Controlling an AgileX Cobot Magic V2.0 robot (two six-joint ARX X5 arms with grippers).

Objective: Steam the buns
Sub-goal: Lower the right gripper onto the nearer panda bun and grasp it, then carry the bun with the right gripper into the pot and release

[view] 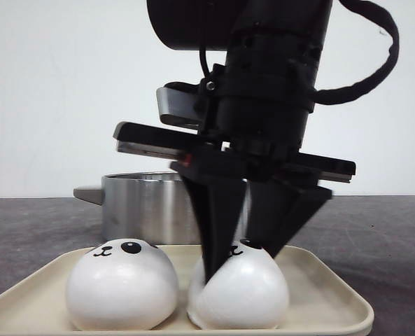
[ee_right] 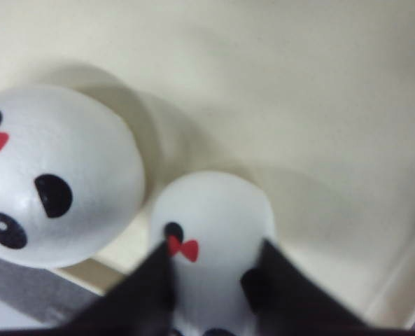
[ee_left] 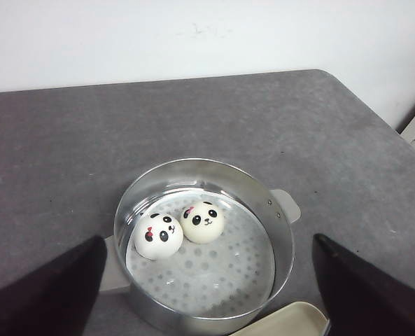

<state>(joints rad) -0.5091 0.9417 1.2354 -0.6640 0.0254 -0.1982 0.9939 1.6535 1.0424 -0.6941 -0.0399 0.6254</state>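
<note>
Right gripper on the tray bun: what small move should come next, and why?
Probably close fully and lift. The right gripper has its fingers either side of the bun on the tray, and the steamer already holds two, with room for more.

Steamer pot [view: 141, 210] half hidden behind right hand [view: 238, 269]; gripped bun's [view: 238, 294] face partly covered.

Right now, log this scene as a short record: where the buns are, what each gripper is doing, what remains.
buns in steamer pot: two, side by side on the perforated plate
buns on tray: two; left one free
right gripper: fingers closed around the right tray bun
left gripper: open, off to the side of the pot, empty
remaining: two tray buns not yet in the pot
</note>
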